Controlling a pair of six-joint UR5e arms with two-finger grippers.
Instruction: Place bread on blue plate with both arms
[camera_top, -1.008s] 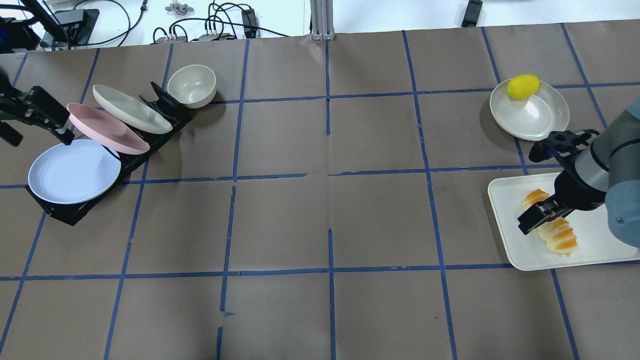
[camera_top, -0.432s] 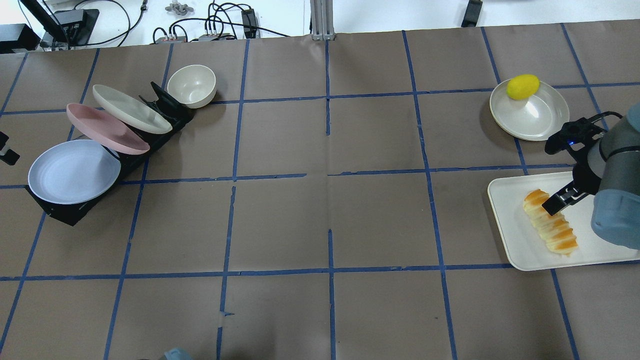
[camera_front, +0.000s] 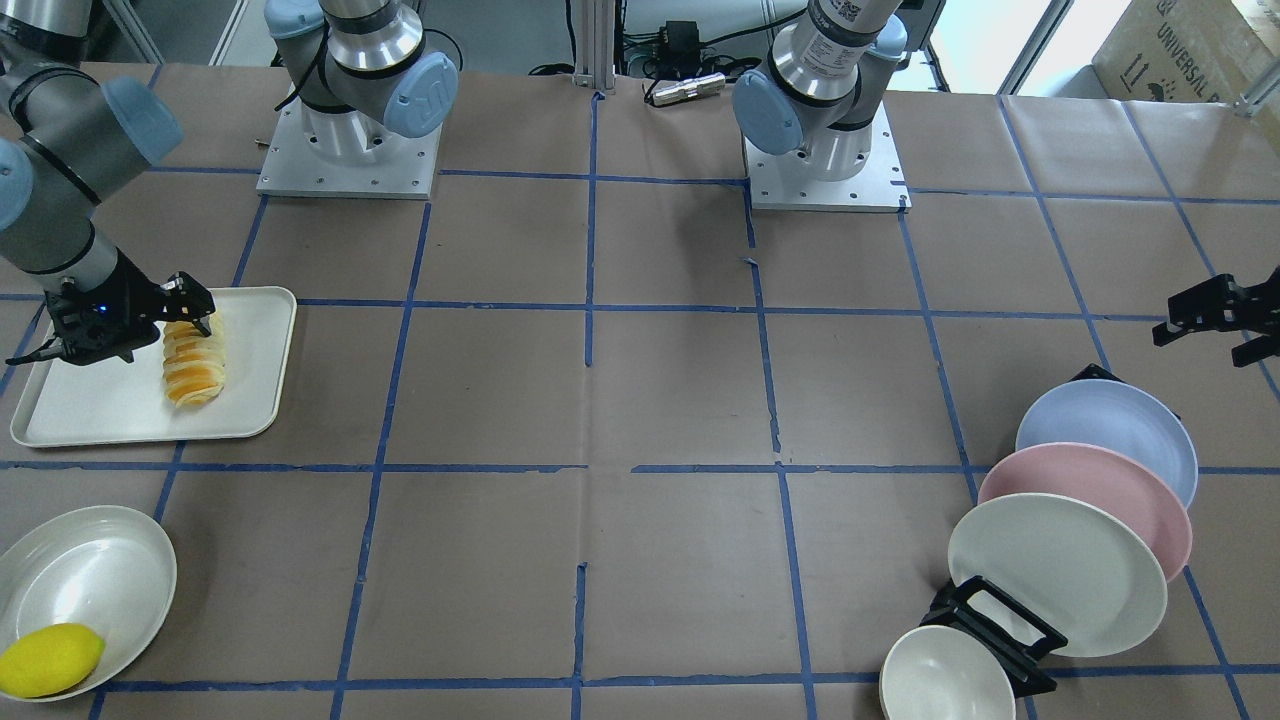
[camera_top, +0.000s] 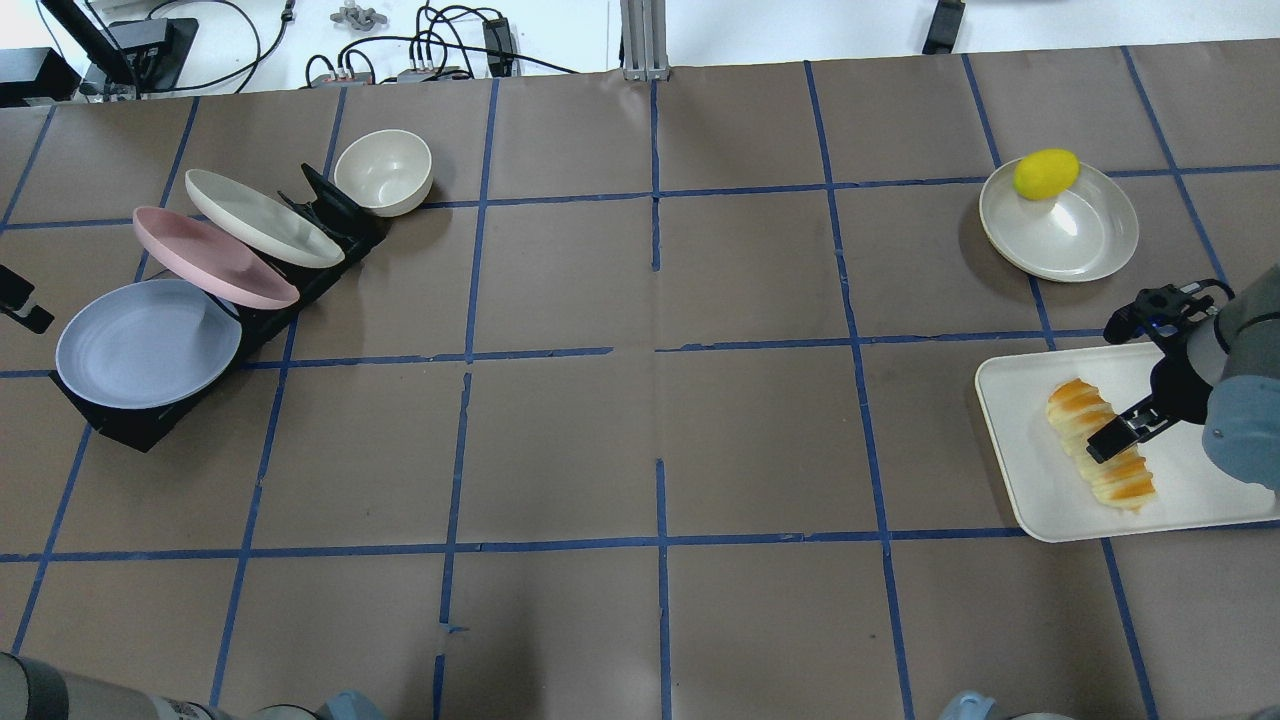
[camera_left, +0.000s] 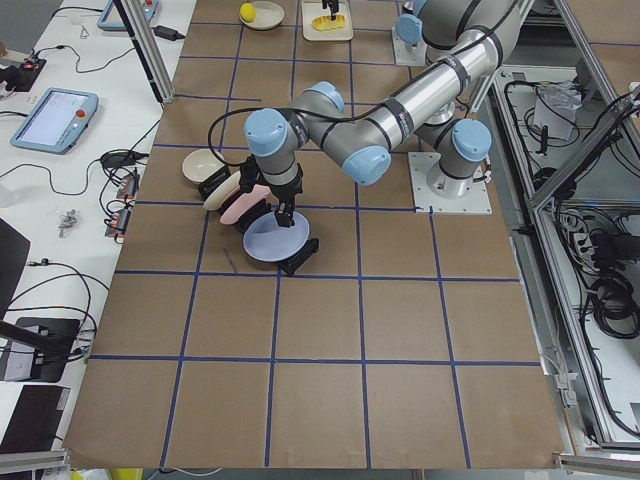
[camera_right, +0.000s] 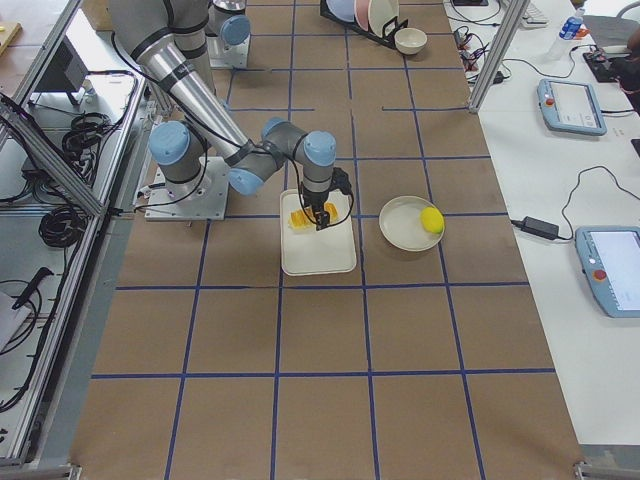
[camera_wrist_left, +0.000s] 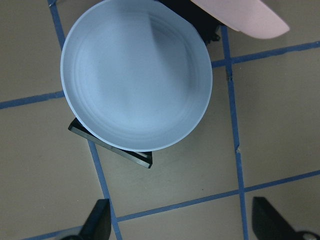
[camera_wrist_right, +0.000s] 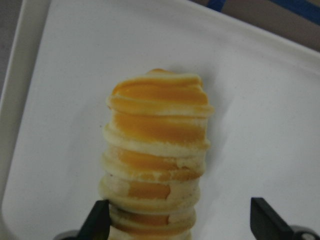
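Both hands are empty: our right gripper (camera_wrist_right: 177, 210) has its jaws spread wide with the bread (camera_wrist_right: 155, 150) lying lengthwise between and ahead of them, and our left gripper (camera_wrist_left: 180, 215) is just as wide open, looking down on the blue plate (camera_wrist_left: 135, 75). A second ago the right one sat across the loaf's middle; it drew back toward the arm and now has a finger over the loaf again, which we read as lining up afresh rather than a grasp. The left one has come down lower, near the blue plate. Nothing else has moved: the bread lies on the cream tray (camera_top: 1010, 440), and the blue plate leans in the black rack (camera_top: 120, 425), so the task is barely begun.
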